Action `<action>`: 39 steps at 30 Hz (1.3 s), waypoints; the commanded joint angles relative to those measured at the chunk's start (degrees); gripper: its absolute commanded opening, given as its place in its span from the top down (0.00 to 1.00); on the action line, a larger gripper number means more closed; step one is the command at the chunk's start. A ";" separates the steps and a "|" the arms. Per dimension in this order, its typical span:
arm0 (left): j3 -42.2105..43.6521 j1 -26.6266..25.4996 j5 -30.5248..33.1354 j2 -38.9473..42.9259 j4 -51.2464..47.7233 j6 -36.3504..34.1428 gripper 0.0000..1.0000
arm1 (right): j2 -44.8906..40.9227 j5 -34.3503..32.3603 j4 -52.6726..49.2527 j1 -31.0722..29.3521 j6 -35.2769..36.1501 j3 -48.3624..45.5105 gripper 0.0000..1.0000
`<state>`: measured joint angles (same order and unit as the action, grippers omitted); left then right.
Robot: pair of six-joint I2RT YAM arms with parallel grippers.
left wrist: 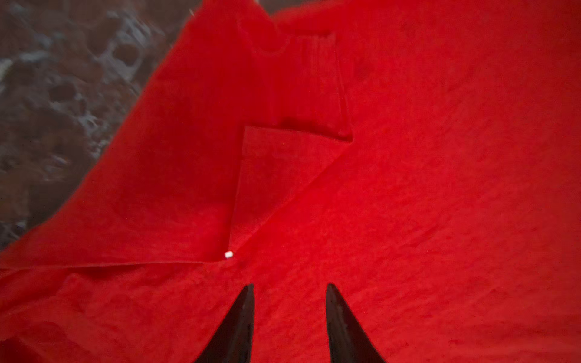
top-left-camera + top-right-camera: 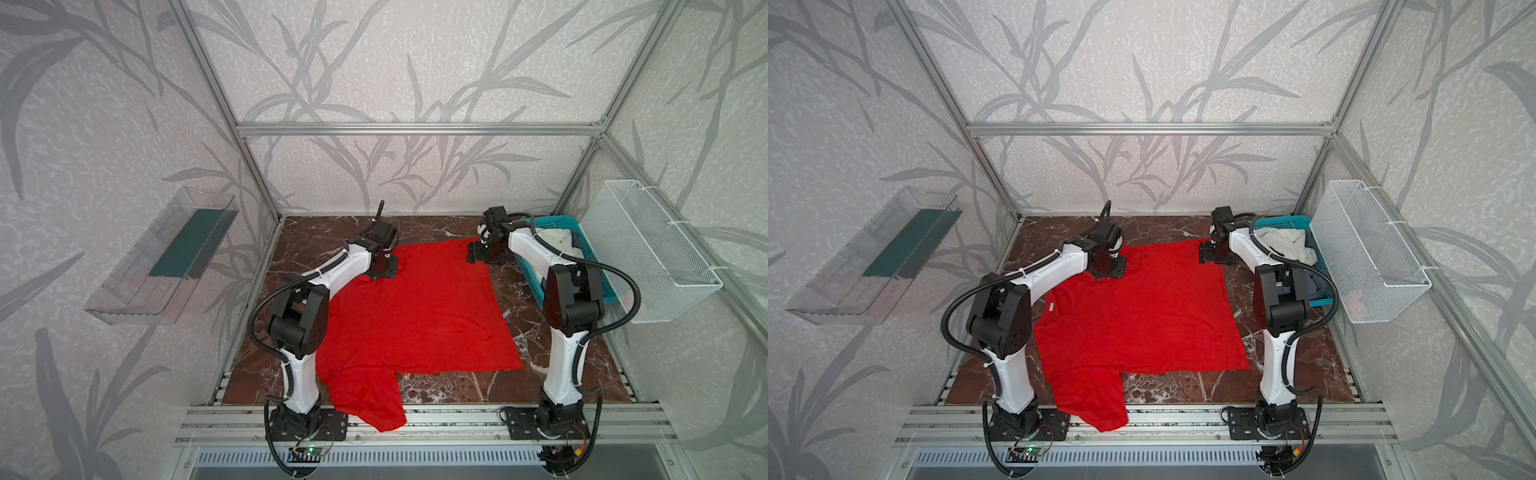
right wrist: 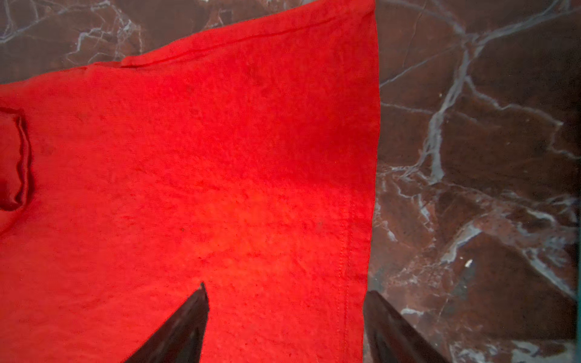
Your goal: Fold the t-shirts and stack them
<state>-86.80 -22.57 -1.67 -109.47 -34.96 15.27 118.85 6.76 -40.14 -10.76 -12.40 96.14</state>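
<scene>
so the red tee (image 2: 415,307) lies flat on the tabletop (image 2: 457,388), collar left, hem right; both jaws released over its far edge, right jaws straddling the hem corner

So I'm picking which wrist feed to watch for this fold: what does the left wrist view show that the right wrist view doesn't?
Only the left wrist view: a folded-over flap of the red tee with a small white tag at its corner, and the left gripper wholly over cloth. Only the right wrist view: the tee's stitched straight edge, with the right gripper straddling it, one fingertip over cloth, one over bare table. Both: red cloth, dark marble tabletop, jaws apart with nothing between them.
</scene>
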 commanded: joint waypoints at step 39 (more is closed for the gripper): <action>-13.22 7.61 -16.67 -19.77 3.15 7.08 0.84 | -0.60 1.81 -0.59 0.30 0.93 -2.08 0.21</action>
<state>-100.62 -14.85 -18.41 -129.25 -31.22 22.72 118.93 8.03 -40.07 -10.76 -12.12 94.21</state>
